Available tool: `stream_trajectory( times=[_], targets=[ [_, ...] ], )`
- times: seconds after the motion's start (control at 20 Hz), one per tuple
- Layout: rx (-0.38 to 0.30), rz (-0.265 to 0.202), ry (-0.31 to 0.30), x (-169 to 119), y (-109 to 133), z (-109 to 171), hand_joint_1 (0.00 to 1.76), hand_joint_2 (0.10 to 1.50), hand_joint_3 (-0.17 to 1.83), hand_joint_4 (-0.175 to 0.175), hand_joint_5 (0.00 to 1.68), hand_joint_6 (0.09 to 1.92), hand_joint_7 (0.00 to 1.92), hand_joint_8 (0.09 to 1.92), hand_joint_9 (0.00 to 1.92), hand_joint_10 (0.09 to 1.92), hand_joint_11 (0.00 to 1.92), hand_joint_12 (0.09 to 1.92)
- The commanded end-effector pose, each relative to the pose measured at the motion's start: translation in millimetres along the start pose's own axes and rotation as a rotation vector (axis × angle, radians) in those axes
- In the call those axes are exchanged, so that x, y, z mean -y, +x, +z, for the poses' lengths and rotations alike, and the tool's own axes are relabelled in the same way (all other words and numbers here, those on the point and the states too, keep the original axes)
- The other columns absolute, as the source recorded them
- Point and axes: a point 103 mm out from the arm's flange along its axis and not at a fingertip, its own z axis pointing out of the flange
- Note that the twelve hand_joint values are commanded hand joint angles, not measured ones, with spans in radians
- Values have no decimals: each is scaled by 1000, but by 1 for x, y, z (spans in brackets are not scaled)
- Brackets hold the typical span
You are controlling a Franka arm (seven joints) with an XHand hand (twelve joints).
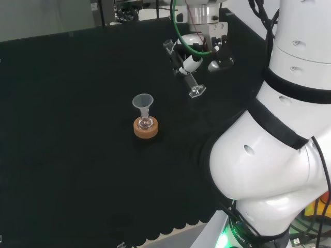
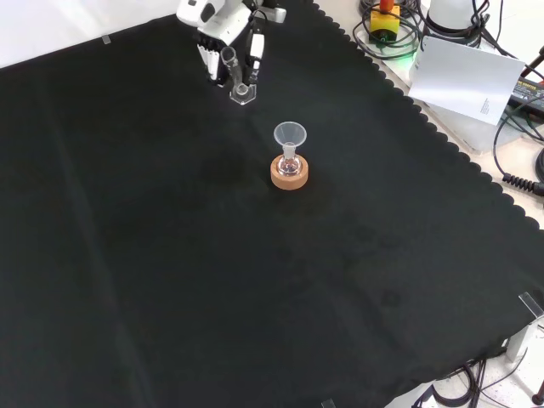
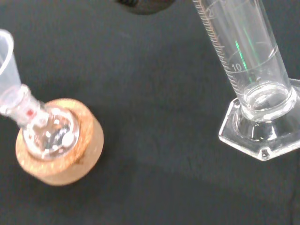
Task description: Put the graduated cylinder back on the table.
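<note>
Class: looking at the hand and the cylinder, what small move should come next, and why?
Probably lower the cylinder straight down: the hand holds it tilted, its base well above the cloth, clear of the flask on its cork ring.

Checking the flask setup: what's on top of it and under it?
A funnel sits in the neck of the flask; a cork ring is under it. The ring hides the flask's bottom, and its contents can't be told.

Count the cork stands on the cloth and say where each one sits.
1. The cork stand sits near the middle of the cloth under a small flask with a funnel, in front of the graduated cylinder in the hand, front view.
</note>
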Motion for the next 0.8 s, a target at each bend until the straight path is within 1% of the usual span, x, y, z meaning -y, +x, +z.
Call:
stream_trajectory(
  times=[0.05, 0.25, 0.55, 0.65, 0.7, 0.8],
  targets=[
    [-49, -4, -93, -5, -20, 3, 1252, 1127, 0, -175, 936, 1043, 978, 1040, 1482, 87, 1328, 749],
    [-80, -13, -151, -13, -29, 10, 1252, 1127, 0, -175, 936, 1043, 977, 1040, 1481, 87, 1328, 748],
    [-169, -41, -247, -36, -43, 29, 1251, 1128, 0, -175, 935, 1045, 976, 1042, 1480, 87, 1327, 746],
    [-190, -50, -243, -45, -45, 35, 1251, 1128, 0, -175, 935, 1045, 976, 1042, 1480, 87, 1327, 745],
    [-198, -48, -255, -49, -46, 38, 1251, 1128, 0, -175, 934, 1045, 976, 1043, 1479, 87, 1326, 745],
    [-226, -54, -261, -57, -49, 41, 1251, 1128, 0, -175, 934, 1046, 975, 1043, 1477, 87, 1324, 744]
  ],
)
